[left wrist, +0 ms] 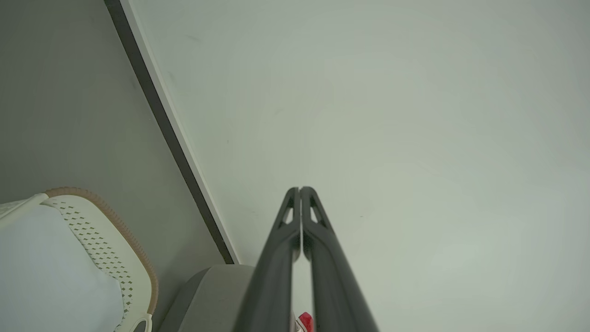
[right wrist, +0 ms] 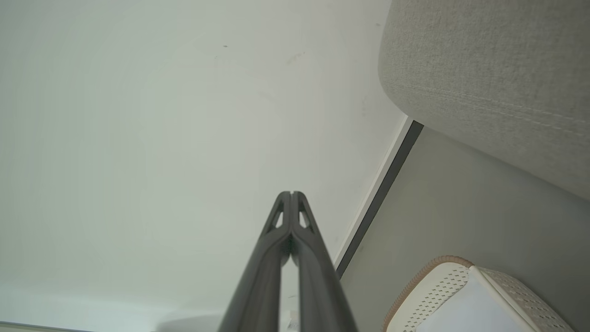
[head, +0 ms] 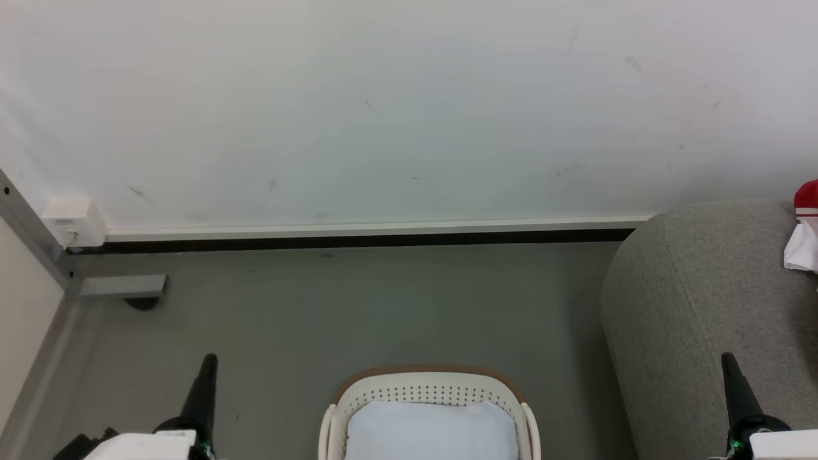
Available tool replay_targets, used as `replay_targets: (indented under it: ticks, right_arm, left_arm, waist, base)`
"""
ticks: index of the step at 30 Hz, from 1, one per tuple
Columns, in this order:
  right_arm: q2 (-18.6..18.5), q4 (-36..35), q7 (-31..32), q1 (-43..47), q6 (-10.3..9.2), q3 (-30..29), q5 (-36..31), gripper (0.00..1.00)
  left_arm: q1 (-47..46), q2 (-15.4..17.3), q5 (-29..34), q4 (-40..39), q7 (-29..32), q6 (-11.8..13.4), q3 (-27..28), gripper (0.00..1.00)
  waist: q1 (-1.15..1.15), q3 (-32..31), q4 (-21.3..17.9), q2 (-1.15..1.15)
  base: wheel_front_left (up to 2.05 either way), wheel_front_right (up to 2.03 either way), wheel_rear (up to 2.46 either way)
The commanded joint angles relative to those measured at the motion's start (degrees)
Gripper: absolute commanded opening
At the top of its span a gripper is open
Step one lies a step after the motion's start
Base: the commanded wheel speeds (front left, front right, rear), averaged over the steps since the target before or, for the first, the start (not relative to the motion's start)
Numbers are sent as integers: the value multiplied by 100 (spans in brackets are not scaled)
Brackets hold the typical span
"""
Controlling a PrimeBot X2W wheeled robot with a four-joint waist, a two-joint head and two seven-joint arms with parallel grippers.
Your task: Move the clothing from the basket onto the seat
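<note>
The cream-white basket [head: 428, 386] with its brown rim stands on the floor at the bottom centre; inside it I see a pale bluish-white surface. The grey seat [head: 696, 300] fills the right side. Red clothing [head: 807, 198] with white trim and a white fold lies on the seat at the far right edge. My left gripper [head: 209, 361] is shut and empty, left of the basket. My right gripper [head: 727, 361] is shut and empty, over the seat's front. In the wrist views the left gripper [left wrist: 299, 190] and right gripper [right wrist: 291, 193] point at the wall, with the basket [left wrist: 115, 240] [right wrist: 442, 281] and seat [left wrist: 212, 295] [right wrist: 484, 69] beside them.
A white wall with a dark baseboard [head: 358, 239] runs across the back. A white socket box [head: 73, 220] and a grey metal frame post [head: 32, 236] with a foot bracket [head: 121, 285] stand at the left. Grey floor [head: 358, 306] lies between basket and wall.
</note>
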Motion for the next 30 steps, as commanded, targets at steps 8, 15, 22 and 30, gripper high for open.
replay_targets:
  ticks: [8,15,22,30]
  right_arm:
    - [-58,-82,116,-125,-12,-46,449,0]
    - [-59,-123,191,-136,-13,-70,762,0]
    - [-60,-153,257,-162,-14,-88,1031,0]
    - [-58,-159,274,-171,-14,-93,1099,0]
  left_arm:
    - [-84,43,-391,-96,111,-48,85,0]
    - [-89,44,-682,-134,196,-46,130,0]
    - [-94,45,-881,-170,257,-51,162,0]
    - [-94,45,-986,-183,280,-48,174,0]
  waist:
    - [0,17,3,0]
    - [0,32,6,0]
    - [0,44,8,0]
    - [0,50,9,0]
  base:
    - [0,0,0]
    - [0,0,0]
    - [0,0,0]
    - [0,0,0]
